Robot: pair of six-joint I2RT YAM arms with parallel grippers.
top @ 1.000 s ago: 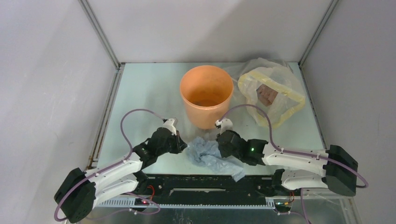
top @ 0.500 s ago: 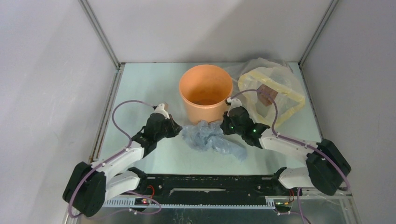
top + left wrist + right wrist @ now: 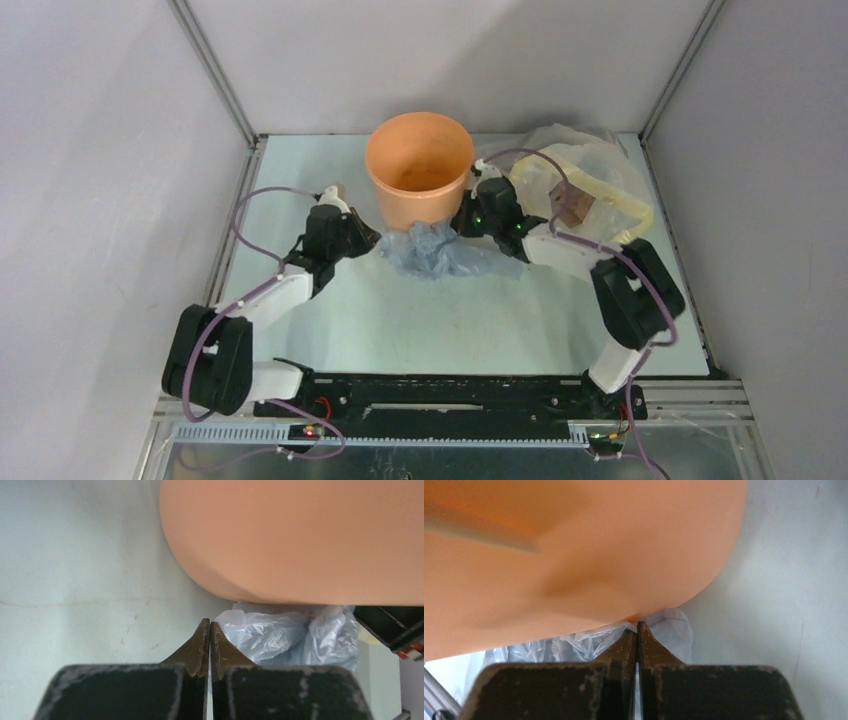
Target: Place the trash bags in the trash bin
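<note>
Flimsy, slippery trash bag (image 3: 435, 252) slumps against the trash bin (image 3: 418, 170) by the bench (image 3: 300, 180) far edge; left tool (image 3: 374, 244) and right tool (image 3: 462, 229), pressed together, pinch its opposite edges.

A round, slightly tapered orange plastic bucket (image 3: 415, 208) with a plain rim and no handle stands mouth up at the far middle of the pale table, its opening facing upward. A thin, translucent pale blue-grey plastic film bag (image 3: 440, 252), soft and heavily wrinkled, lies bunched in a wide strip along the near foot of the bucket, pressed against its wall. The bag spans more than the width of the bucket, and all of it is outside. Whether any film is tucked under the base cannot be told.
</note>
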